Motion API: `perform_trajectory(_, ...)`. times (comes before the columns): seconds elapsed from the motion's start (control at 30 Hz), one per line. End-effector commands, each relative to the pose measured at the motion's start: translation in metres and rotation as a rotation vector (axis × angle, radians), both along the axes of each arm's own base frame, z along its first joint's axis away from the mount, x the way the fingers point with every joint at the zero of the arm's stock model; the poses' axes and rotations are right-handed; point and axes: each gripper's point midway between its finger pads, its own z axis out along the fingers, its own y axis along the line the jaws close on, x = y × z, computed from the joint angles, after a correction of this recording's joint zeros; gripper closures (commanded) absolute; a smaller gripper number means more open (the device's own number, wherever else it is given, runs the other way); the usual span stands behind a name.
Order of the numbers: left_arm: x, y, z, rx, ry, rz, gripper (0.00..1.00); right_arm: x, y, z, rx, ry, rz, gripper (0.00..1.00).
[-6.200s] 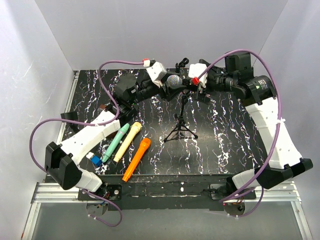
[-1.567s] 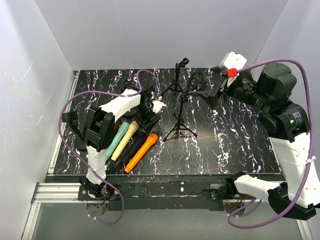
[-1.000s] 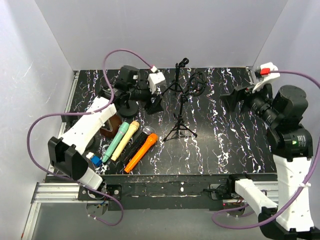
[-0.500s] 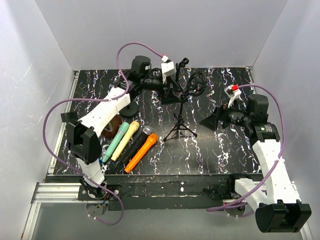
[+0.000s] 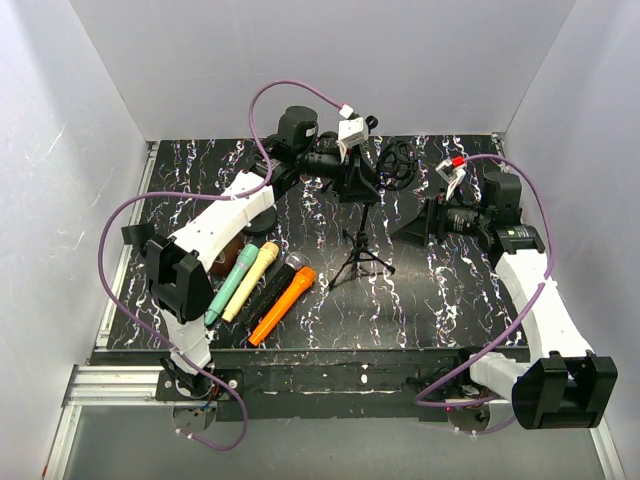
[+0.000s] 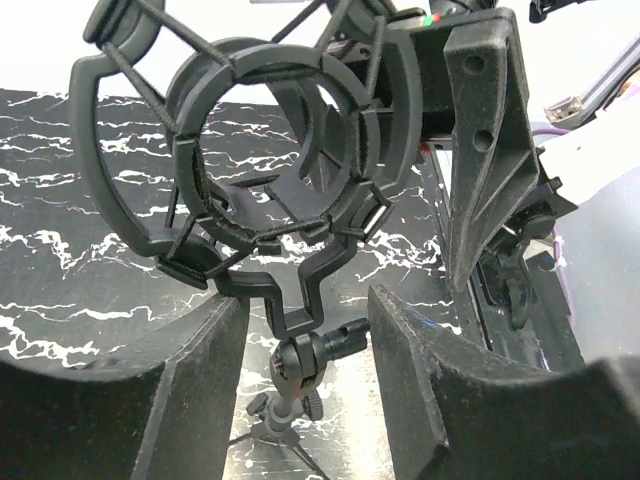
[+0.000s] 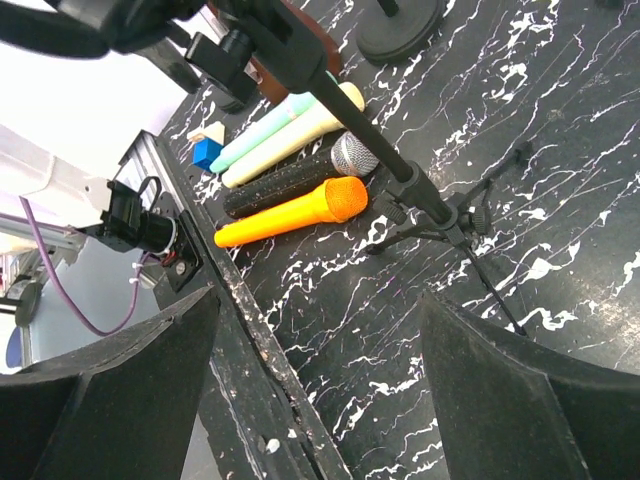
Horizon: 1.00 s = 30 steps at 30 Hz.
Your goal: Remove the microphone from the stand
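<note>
Mic (image 7: 300, 176) lies near left between the yellow mic (image 7: 290, 135) and orange mic (image 7: 295, 212), off the stand (image 5: 360, 250) — left gripper (image 6: 305, 320) reaches far, fingers spread below the mount (image 6: 270, 170), right gripper (image 7: 320, 310) gaping wide right of it.

White-shelled arms (image 5: 225, 210), black joints (image 5: 562, 385), purple cables (image 5: 295, 83); left gripper (image 6: 300, 400) and right gripper (image 7: 315, 390) matte black.

Top cam looks down from above and behind my bases over the whole table (image 5: 470, 300), my left wrist cam sits right up against the shock mount (image 6: 290, 287), my right wrist cam views from farther off, all three sharing the stand (image 7: 402, 178).
</note>
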Motion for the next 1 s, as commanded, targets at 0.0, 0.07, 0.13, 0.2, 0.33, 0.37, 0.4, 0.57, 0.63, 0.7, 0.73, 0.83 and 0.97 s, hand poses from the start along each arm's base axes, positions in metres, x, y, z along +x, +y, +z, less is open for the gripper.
perform_trajectory(0.0, -0.006, 0.002, 0.015, -0.015, 0.014, -0.016, 0.55, 0.005, 0.007, 0.025, 0.035, -0.083, 0.022, 0.14)
perform_trajectory(0.07, -0.006, 0.002, 0.013, -0.013, 0.034, -0.010, 0.64, 0.004, 0.009, 0.023, 0.027, -0.081, 0.021, 0.15)
perform_trajectory(0.13, -0.003, 0.000, 0.011, -0.016, 0.062, 0.013, 0.73, 0.001, 0.011, 0.021, 0.017, -0.087, 0.029, 0.16)
perform_trajectory(0.2, 0.000, 0.000, 0.009, -0.015, 0.091, 0.049, 0.89, -0.001, 0.015, 0.021, 0.002, -0.103, 0.038, 0.16)
perform_trajectory(0.33, 0.008, 0.004, 0.016, -0.021, 0.117, 0.147, 1.00, 0.000, 0.020, 0.017, -0.028, -0.124, 0.030, 0.17)
perform_trajectory(0.37, 0.014, 0.006, 0.018, -0.019, 0.118, 0.197, 1.00, 0.003, 0.021, 0.015, -0.027, -0.104, 0.014, 0.17)
perform_trajectory(0.4, 0.023, 0.009, 0.020, -0.016, 0.122, 0.267, 1.00, 0.005, 0.022, 0.013, -0.022, -0.079, 0.003, 0.17)
perform_trajectory(0.57, 0.067, 0.037, 0.029, -0.001, 0.090, 0.685, 1.00, 0.023, 0.026, 0.004, -0.002, 0.009, -0.038, 0.24)
perform_trajectory(0.63, 0.075, 0.044, 0.030, 0.008, 0.078, 0.788, 1.00, 0.031, 0.030, 0.004, 0.017, 0.034, -0.035, 0.27)
perform_trajectory(0.7, 0.081, 0.051, 0.027, 0.025, 0.079, 0.844, 1.00, 0.039, 0.035, 0.002, 0.041, 0.080, -0.034, 0.31)
perform_trajectory(0.73, 0.081, 0.052, 0.025, 0.031, 0.076, 0.851, 1.00, 0.044, 0.037, 0.002, 0.054, 0.103, -0.041, 0.33)
perform_trajectory(0.83, 0.084, 0.059, 0.016, 0.062, 0.083, 0.897, 1.00, 0.063, 0.042, 0.000, 0.087, 0.173, -0.073, 0.40)
perform_trajectory(0.97, 0.087, 0.066, 0.008, 0.090, 0.078, 0.935, 1.00, 0.081, 0.047, -0.006, 0.108, 0.236, -0.081, 0.56)
